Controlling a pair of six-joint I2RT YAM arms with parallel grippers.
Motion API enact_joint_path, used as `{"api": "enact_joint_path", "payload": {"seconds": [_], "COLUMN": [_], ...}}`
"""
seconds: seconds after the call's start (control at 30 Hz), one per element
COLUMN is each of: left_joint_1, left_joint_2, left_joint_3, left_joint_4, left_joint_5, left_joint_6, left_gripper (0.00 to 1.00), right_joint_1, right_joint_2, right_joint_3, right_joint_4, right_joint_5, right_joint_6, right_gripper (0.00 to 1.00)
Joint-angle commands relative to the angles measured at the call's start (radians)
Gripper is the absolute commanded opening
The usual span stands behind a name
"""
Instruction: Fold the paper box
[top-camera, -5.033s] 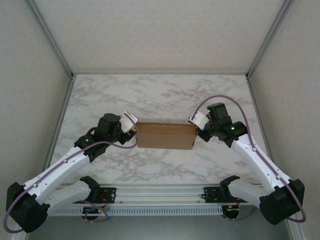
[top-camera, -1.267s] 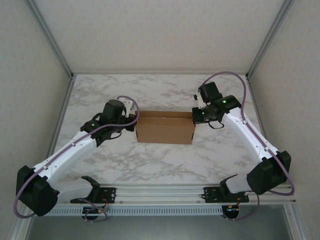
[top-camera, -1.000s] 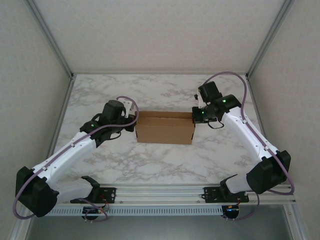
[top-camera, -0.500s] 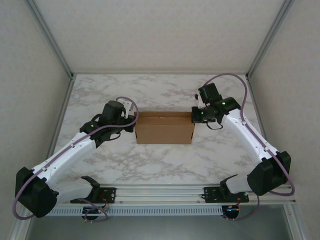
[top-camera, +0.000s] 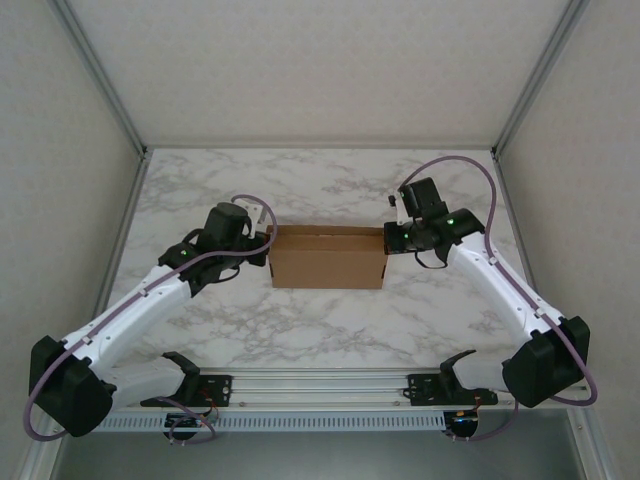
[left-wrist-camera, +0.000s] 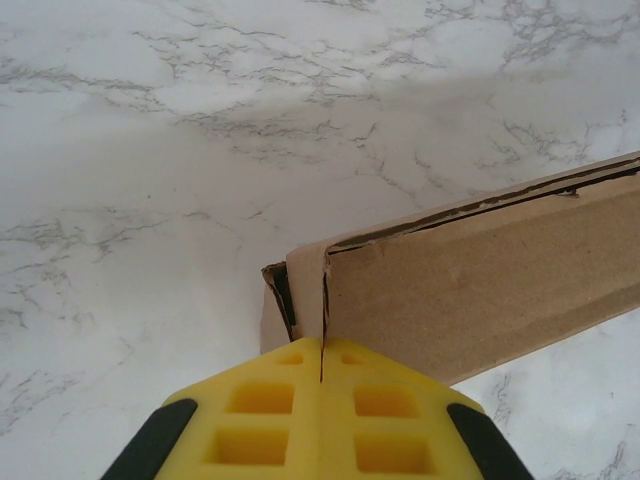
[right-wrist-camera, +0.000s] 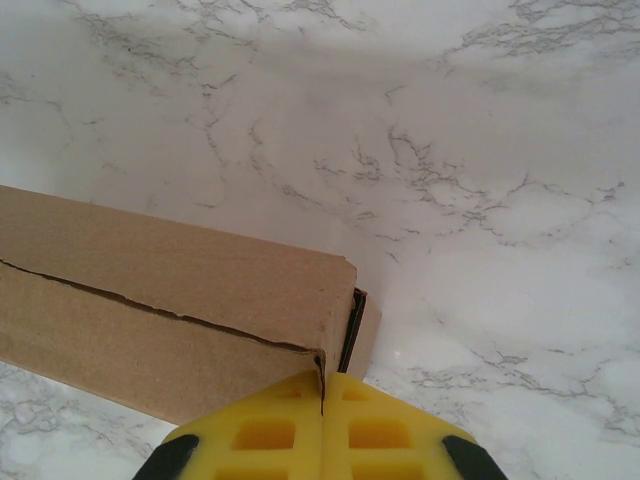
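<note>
Plain brown paper box, grey-veined white marble table, yellow pincers.

no readable text, labels or markings

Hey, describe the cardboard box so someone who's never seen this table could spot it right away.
Start with the white marble table. Near its middle lies the paper box, long and shallow, with the left pincer and right pincer shut at its two ends. Its plain brown, unprinted cardboard stands out from the pale stone.
</note>
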Motion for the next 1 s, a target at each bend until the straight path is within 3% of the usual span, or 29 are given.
{"api": "enact_joint_path", "payload": {"seconds": [0.0,0.3,0.83,0.97], "left_joint_1": [0.002,-0.006,-0.087,-0.089], "left_joint_2": [-0.024,-0.061,-0.068,-0.071], "left_joint_3": [-0.015,-0.136,-0.245,-0.25], "left_joint_4": [-0.009,0.121,0.114,0.107], "left_joint_5": [-0.045,-0.009,-0.08,-0.093], "left_joint_6": [0.001,-0.082,-0.109,-0.099], "left_gripper": [0.0,0.0,0.0,0.0], "right_joint_1": [0.013,0.033,0.05,0.06], "right_joint_2": [0.004,-0.044,-0.157,-0.172], "right_joint_3": [-0.034,-0.078,-0.291,-0.304], "right_joint_4": [-0.076,-0.015,0.159,0.157], "right_joint_5": [0.017,0.02,0.09,0.08], "right_joint_6": [-0.02,-0.003,0.088,0.101], "right_gripper": [0.0,0.0,0.0,0.05]}}
